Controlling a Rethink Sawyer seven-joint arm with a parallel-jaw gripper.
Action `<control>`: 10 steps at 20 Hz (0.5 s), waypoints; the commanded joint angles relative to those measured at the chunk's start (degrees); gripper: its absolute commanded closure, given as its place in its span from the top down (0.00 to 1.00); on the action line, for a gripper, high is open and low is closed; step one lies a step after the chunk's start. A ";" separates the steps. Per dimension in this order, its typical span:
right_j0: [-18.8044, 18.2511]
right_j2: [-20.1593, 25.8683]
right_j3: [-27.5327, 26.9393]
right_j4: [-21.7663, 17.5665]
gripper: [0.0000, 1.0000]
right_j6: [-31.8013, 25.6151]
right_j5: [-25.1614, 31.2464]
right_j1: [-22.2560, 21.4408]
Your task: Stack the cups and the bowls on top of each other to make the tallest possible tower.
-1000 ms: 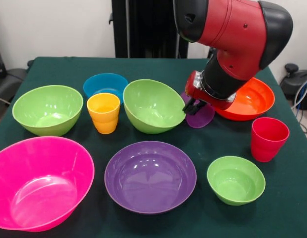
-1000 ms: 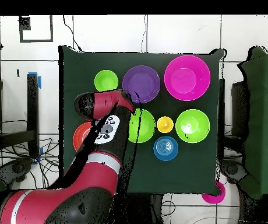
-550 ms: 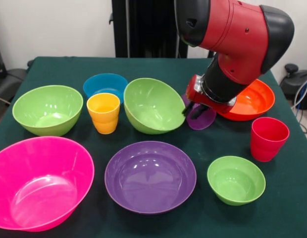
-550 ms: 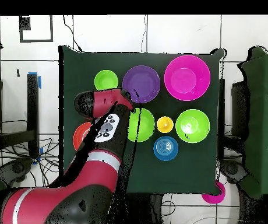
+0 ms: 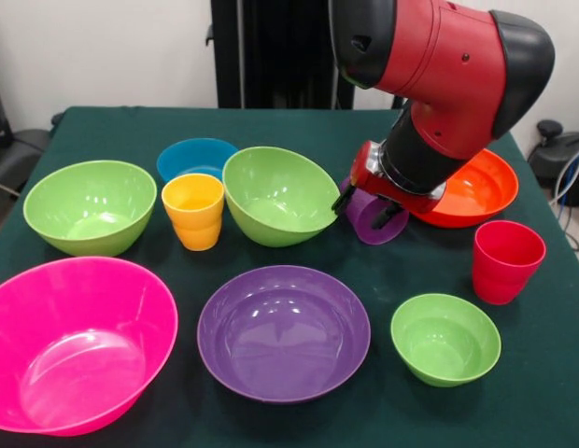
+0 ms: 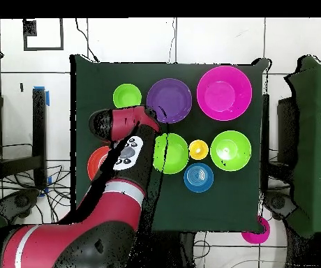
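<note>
**One cup at the open pincer, much of it masked by the arm**

Front view first. Open at the purple cup: the gripper, one dark finger on each side of the cup's wall. Cup tipped on its side, low over the green table, between the tilted green bowl and the orange bowl. Cannot tell whether it touches the cloth. Upper part of the cup covered by the red and black arm, likewise the orange bowl's near-left rim.

Tilted green bowl leaning with its mouth toward the camera, just beside the yellow cup. Behind that cup, the blue bowl, partly covered by it. At the picture's left, the large green bowl. In the near row: the pink bowl, cut off at the left and bottom edges, then the purple bowl, then the small green bowl. Upright at the right, the red cup.

Overhead view next. Gripper, purple cup and red cup all hidden beneath the arm. Only a sliver of the orange bowl showing. Plainly visible:
- the small green bowl
- the purple bowl
- the pink bowl
- the large green bowl
- the yellow cup
- the blue bowl
- the tilted green bowl, its arm-side edge masked
</note>
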 commanded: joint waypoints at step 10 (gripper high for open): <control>1.67 2.82 4.59 0.49 1.00 8.33 1.47 -3.46</control>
